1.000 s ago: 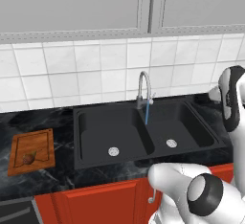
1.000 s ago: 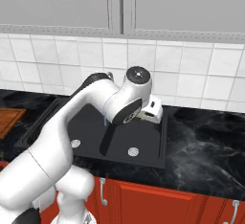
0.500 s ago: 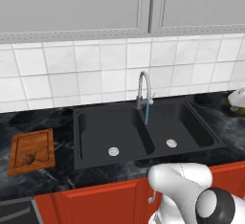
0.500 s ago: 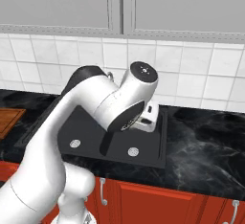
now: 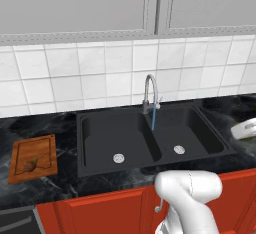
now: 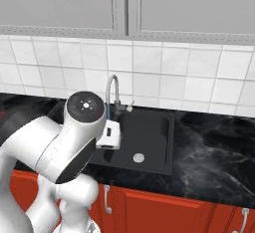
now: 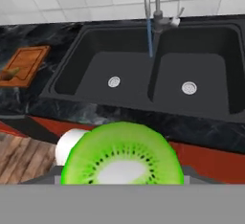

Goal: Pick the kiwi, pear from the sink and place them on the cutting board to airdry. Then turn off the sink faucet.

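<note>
Kiwi (image 7: 122,155), cut, wet and slippery, sits pinched in the pincer; cutting board (image 7: 27,63) lies at ten o'clock.

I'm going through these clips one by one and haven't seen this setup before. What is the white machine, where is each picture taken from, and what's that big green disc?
All three pictures are rendered, not filmed. The white machine is a robot arm on a driving base, facing a kitchen counter. Two cameras ride on the base, behind the arm to its left and right. The third sits on the hand and looks along the gripper.

Set into the dark marble counter is a black double-basin sink; both basins look empty. A silver faucet is running, shown by a thin blue stream. To the left lies a wooden cutting board with a small brownish item already on it, too small to name.

The green disc is a cut kiwi, very close to the hand camera. The gripper appears to be holding it, though its fingers are hidden behind it.
</note>
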### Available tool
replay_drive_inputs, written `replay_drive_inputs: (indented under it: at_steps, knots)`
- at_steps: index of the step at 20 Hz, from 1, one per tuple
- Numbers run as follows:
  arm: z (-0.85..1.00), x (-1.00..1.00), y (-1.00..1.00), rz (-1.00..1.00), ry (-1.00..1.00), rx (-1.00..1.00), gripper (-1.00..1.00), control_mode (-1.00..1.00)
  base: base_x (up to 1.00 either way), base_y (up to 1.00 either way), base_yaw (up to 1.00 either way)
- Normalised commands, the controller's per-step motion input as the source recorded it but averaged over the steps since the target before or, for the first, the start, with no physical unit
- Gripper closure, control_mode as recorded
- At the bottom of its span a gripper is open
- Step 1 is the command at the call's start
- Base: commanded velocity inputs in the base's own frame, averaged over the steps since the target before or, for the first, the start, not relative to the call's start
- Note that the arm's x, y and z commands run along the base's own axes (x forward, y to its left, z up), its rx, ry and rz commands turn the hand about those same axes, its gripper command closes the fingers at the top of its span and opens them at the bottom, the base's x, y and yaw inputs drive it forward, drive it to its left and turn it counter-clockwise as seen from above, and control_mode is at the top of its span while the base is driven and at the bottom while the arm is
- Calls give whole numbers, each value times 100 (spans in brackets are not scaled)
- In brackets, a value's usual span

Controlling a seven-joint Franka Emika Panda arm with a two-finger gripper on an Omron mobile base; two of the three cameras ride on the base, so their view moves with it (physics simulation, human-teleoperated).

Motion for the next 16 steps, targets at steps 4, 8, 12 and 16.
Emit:
replay_drive_inputs:
  at_steps: [4, 8, 12, 16]
  knots:
    - [0, -37, 80, 24, -26, -1, 100, -100, 0, 0, 0]
    - [18, -28, 76, 18, -21, -11, 100, -100, 0, 0, 0]
    - [30, -7, 78, 17, 2, -12, 100, -100, 0, 0, 0]
    - [3, -6, 99, 19, 6, -11, 100, -100, 0, 0, 0]
